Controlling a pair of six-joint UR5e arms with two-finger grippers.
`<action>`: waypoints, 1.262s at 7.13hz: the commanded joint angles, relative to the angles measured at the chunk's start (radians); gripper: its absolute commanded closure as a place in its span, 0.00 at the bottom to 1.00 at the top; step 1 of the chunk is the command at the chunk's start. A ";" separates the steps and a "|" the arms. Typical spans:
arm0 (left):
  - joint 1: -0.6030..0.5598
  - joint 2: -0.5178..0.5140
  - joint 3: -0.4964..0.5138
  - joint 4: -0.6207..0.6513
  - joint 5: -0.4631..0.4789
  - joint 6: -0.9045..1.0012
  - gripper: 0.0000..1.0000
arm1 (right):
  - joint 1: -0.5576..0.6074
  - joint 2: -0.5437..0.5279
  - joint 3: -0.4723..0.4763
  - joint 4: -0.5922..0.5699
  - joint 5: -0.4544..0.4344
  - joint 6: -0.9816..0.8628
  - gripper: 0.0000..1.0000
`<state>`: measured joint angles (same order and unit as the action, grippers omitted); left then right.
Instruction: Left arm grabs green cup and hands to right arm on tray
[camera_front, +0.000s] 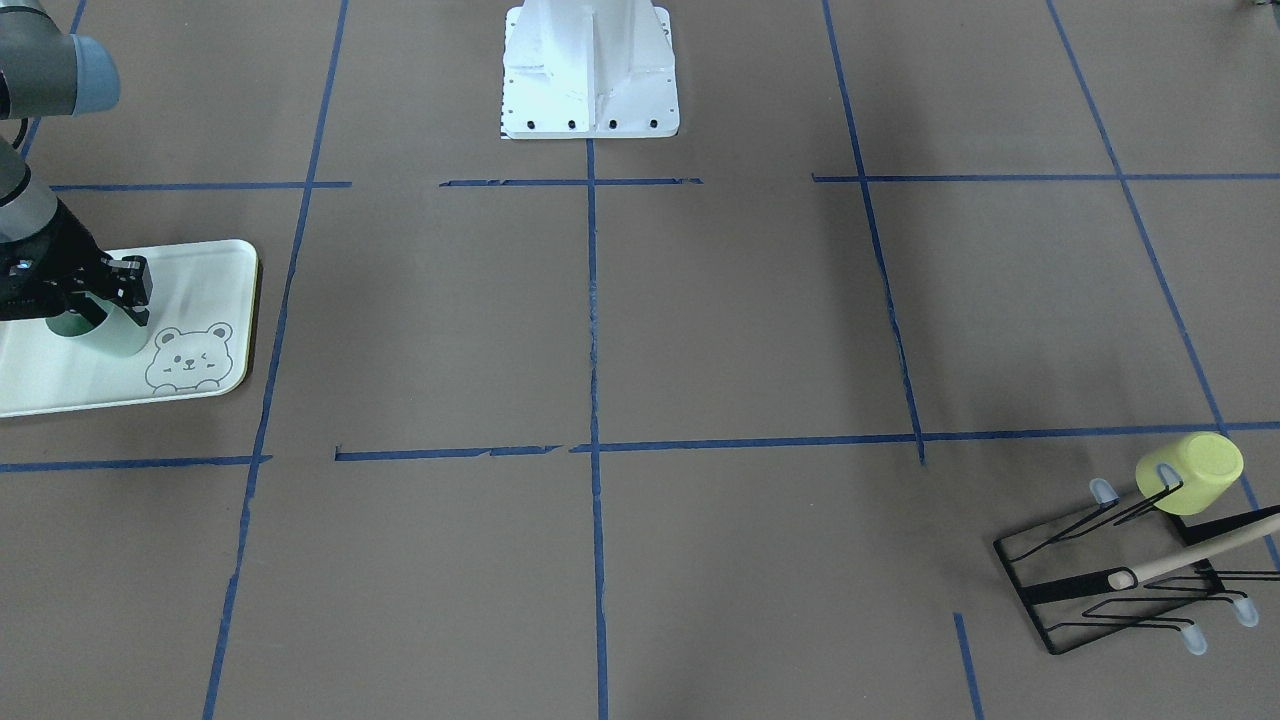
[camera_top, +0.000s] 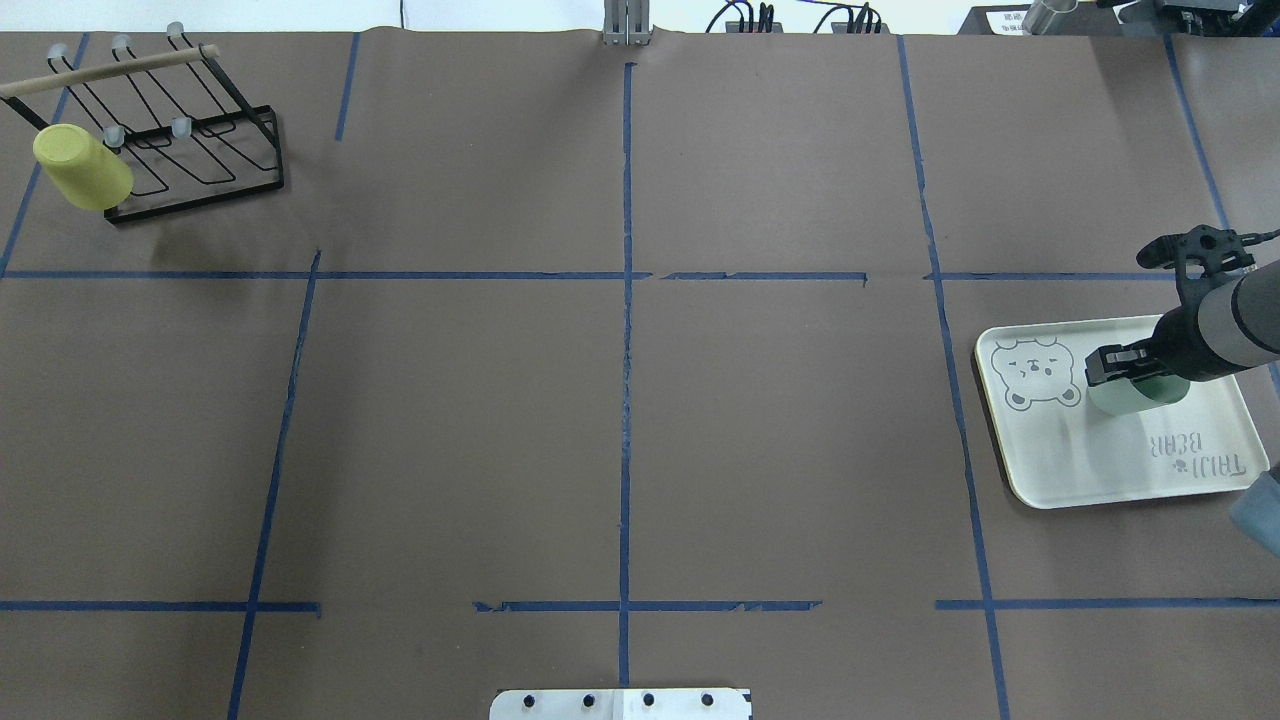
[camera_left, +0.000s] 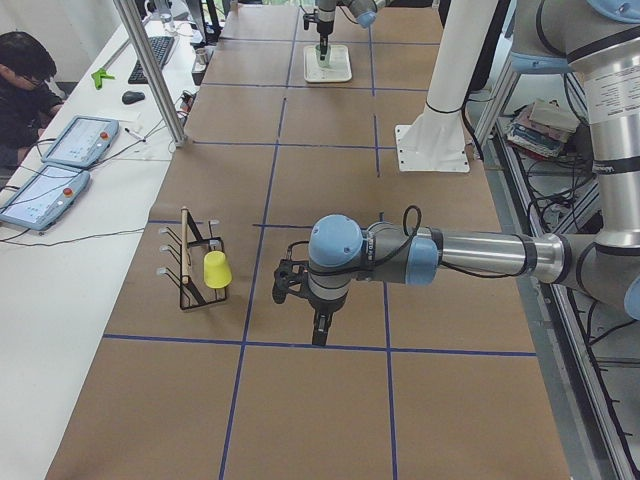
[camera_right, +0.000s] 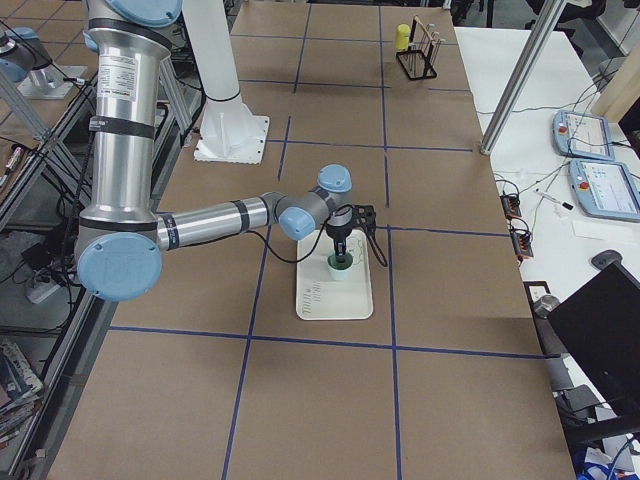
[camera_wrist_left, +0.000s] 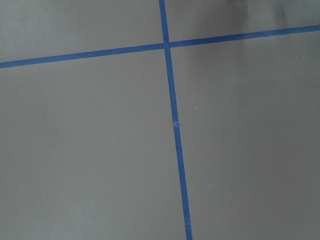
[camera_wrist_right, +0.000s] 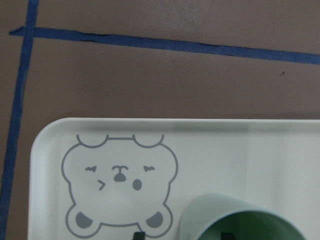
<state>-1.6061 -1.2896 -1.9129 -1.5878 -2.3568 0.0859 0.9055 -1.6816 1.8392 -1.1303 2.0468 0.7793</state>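
Note:
The green cup (camera_front: 118, 338) stands upright on the tray (camera_front: 205, 272) next to its bear drawing. My right gripper (camera_front: 108, 300) is over the cup's rim, one finger inside and one outside, with a gap between them, so it looks open. The overhead view shows the same gripper (camera_top: 1125, 366), cup (camera_top: 1140, 393) and tray (camera_top: 1100, 462). In the right wrist view the cup (camera_wrist_right: 240, 220) sits low on the tray (camera_wrist_right: 210, 142). My left gripper (camera_left: 318, 336) points down over bare table, far from the tray. I cannot tell whether it is open or shut.
A black wire rack (camera_top: 200, 140) with a wooden bar stands at the table's far left corner, and a yellow cup (camera_top: 82, 167) hangs upside down on it. Blue tape lines cross the brown table. A white stand is at the middle of the table's edge.

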 joint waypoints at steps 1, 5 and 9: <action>0.000 -0.010 0.003 0.002 0.001 -0.002 0.00 | 0.085 -0.009 0.083 -0.105 0.070 -0.076 0.00; 0.000 -0.017 0.009 0.000 0.002 0.006 0.00 | 0.430 -0.120 0.198 -0.511 0.108 -0.769 0.00; 0.002 -0.026 0.071 -0.001 0.001 0.009 0.00 | 0.587 -0.247 0.135 -0.502 0.269 -0.873 0.00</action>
<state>-1.6046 -1.3105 -1.8605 -1.5891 -2.3549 0.0939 1.4779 -1.9134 1.9909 -1.6347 2.2965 -0.0917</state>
